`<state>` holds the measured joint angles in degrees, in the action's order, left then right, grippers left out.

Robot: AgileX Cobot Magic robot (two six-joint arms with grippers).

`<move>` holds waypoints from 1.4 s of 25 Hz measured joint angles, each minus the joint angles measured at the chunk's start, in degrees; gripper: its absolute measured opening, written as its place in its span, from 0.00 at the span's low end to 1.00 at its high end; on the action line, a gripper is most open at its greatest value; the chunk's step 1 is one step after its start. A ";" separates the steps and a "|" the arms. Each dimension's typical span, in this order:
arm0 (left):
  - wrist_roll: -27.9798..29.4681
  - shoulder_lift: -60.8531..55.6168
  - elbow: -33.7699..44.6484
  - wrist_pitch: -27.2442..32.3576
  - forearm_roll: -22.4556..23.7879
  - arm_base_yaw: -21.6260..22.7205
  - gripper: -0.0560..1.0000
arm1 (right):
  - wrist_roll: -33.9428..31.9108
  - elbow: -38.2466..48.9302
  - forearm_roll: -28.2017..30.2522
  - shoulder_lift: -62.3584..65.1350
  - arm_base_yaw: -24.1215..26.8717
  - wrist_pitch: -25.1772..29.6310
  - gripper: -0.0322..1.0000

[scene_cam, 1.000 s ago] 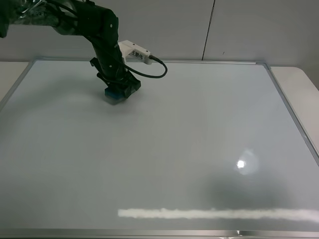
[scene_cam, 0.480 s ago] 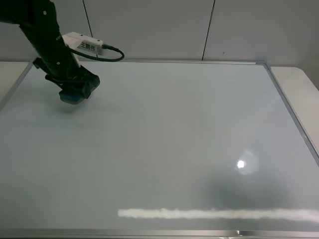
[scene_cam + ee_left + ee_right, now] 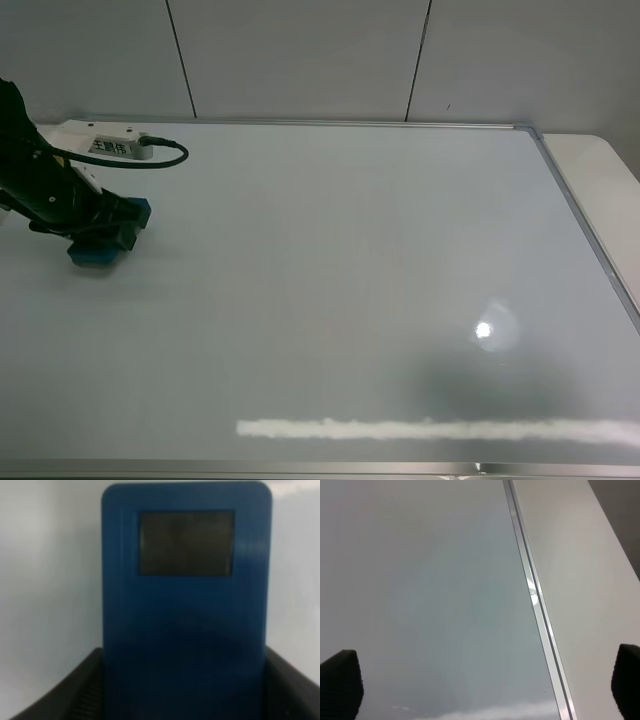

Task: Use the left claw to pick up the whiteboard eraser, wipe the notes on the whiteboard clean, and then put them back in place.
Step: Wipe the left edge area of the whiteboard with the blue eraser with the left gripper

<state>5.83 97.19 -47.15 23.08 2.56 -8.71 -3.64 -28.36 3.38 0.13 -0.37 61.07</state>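
Blue round-cornered eraser [image 3: 185, 630], perhaps plastic

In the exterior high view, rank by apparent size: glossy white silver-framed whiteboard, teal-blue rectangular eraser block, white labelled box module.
Largest: glossy white silver-framed whiteboard.
Then, too close to rank: white labelled box module and teal-blue rectangular eraser block, partly covered by the black left pincer.

The whiteboard eraser [image 3: 95, 257] is gripped by the left claw [image 3: 100, 238] (jaws closed on it) near the left edge of the whiteboard [image 3: 350, 250]; a white module [image 3: 105, 146] with a black cable [image 3: 165, 152] is seen just behind.
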 joint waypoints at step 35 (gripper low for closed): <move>-5.83 1.31 1.92 -5.33 -0.21 0.00 0.99 | 0.00 0.00 0.00 0.00 0.00 0.00 0.99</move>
<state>0.00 98.50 -45.23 17.75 2.35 -8.71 -3.64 -28.36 3.38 0.13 -0.37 61.07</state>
